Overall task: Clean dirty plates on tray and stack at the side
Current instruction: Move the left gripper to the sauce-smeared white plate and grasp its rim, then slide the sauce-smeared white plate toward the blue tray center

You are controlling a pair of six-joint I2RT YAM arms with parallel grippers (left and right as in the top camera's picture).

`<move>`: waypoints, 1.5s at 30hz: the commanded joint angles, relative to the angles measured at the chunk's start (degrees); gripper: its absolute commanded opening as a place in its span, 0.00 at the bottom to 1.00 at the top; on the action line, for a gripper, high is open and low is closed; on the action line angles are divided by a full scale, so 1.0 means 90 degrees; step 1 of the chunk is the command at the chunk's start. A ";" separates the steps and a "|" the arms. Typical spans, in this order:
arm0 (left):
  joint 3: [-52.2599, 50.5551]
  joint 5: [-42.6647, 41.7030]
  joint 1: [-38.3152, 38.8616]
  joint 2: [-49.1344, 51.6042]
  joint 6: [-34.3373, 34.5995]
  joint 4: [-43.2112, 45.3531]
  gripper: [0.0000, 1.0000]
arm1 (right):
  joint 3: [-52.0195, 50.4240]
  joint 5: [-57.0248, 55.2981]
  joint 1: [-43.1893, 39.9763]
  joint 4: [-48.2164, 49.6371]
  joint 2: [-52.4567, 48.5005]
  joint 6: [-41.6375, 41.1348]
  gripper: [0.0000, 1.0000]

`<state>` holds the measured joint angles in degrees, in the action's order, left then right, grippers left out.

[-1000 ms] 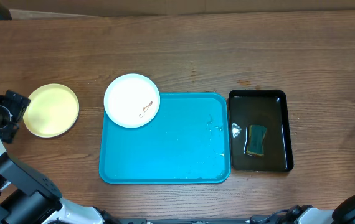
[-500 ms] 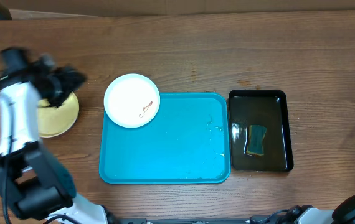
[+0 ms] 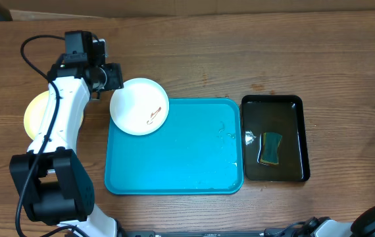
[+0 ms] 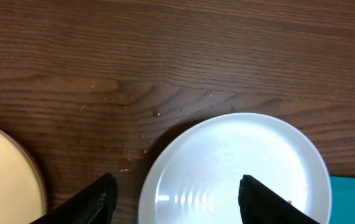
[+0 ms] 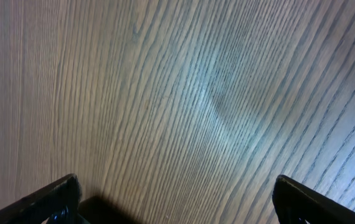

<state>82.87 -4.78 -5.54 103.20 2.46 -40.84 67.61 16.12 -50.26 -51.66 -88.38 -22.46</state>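
The left fingers (image 4: 99, 199) stand apart, grasping nothing, well above the rim of the white plate (image 4: 227, 162). The right fingers (image 5: 50, 199) gape over the bench (image 5: 196, 93).

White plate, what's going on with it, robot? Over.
Left gripper open well above white plate rim. Right gripper open, holding nothing. Plate smeared, overhanging tray corner. Nothing blocking.

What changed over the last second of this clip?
The left gripper swung from beyond the yellow plate across it to well above the rim of the white plate, jaws open, holding nothing. Both plates, the turquoise tray, the black tray and the sponge stayed put. The right gripper stayed open.
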 commanded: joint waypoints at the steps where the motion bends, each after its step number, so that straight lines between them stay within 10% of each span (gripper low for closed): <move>1: -0.0041 -0.0357 -0.0109 0.0092 -0.0884 0.0015 0.61 | 0.0121 0.0005 -0.0019 0.0024 0.0068 0.0000 1.00; 12: -0.0041 -0.0396 -0.0109 0.0750 -0.1134 -0.0245 0.24 | 0.0121 0.0005 -0.0019 0.0022 0.0068 0.0000 1.00; 22: -0.0041 -0.0233 -0.0126 0.1566 -0.1129 -0.0092 0.36 | 0.0121 0.0005 -0.0019 0.0022 0.0068 0.0000 1.00; 45: -0.0041 -0.1644 0.0401 0.1581 -0.0918 -0.2045 0.04 | 0.0121 0.0005 -0.0019 0.0022 0.0068 0.0000 1.00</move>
<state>82.81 -16.91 -4.32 116.77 -6.39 -57.39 67.61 16.12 -50.26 -51.68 -88.38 -22.48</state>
